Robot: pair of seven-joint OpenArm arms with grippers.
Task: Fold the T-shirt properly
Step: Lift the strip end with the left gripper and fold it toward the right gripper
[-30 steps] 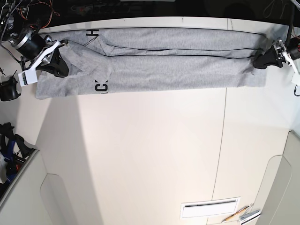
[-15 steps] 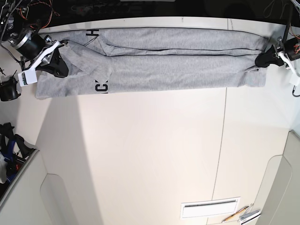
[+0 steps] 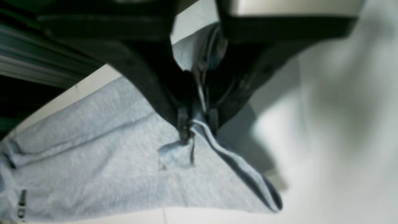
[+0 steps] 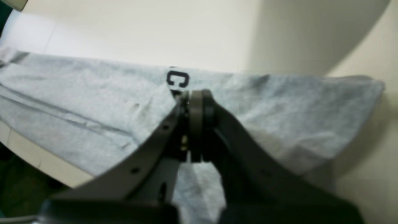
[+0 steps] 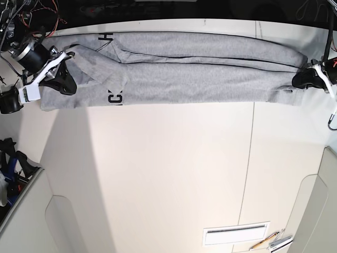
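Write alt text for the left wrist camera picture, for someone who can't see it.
Close-up from above the left gripper, its dark jaws shut on a pinched fold of the grey T-shirt near one end. The rest of the shirt spreads down and to the left over a pale table, with a hemmed corner hanging towards the lower right; the background is blurred.

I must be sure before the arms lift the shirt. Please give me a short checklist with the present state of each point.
1. Left end effector shut on T-shirt corner: ok.
2. Right end effector shut on cloth: ok.
3. Shirt stretched long between both arms: ok.
4. Folded layers even: not ok, wrinkles near the black letters.
5. Table in front free for laying down: ok.
6. Grip depth enough: cannot tell.
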